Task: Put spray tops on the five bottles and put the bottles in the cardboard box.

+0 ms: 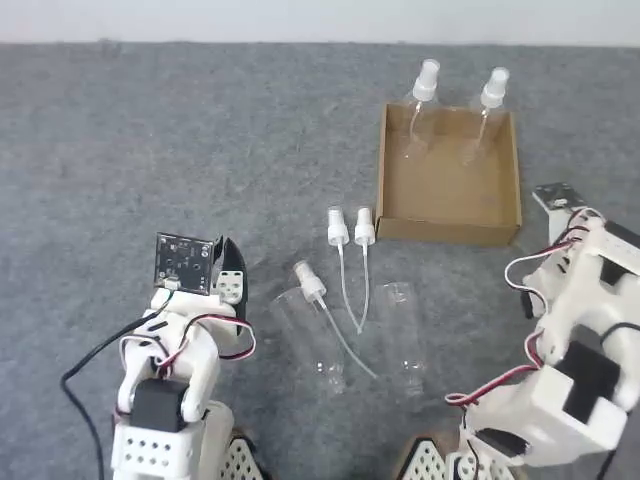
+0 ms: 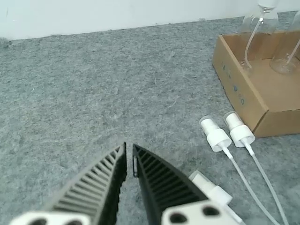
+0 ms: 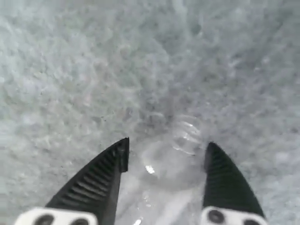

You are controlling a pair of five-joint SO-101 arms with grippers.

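Note:
The cardboard box (image 1: 450, 185) (image 2: 239, 91) sits at the back right with two capped bottles (image 1: 420, 110) (image 1: 485, 115) standing at its far wall. Two loose spray tops (image 1: 338, 228) (image 1: 364, 226) lie in front of the box, seen too in the left wrist view (image 2: 215, 136) (image 2: 241, 132). A third spray top (image 1: 310, 280) (image 2: 211, 187) lies by a clear uncapped bottle (image 1: 305, 330); a second open bottle (image 1: 402, 335) lies beside it. My left gripper (image 1: 228, 247) (image 2: 129, 149) is shut and empty, left of these. My right gripper (image 3: 164, 150) is open with a clear bottle (image 3: 185, 136) lying between its fingers.
Grey carpet (image 1: 150, 130) covers the table, with free room at the left and back. My right arm (image 1: 580, 300) stands close to the box's front right corner. A black cable (image 1: 85, 365) trails from the left arm's base.

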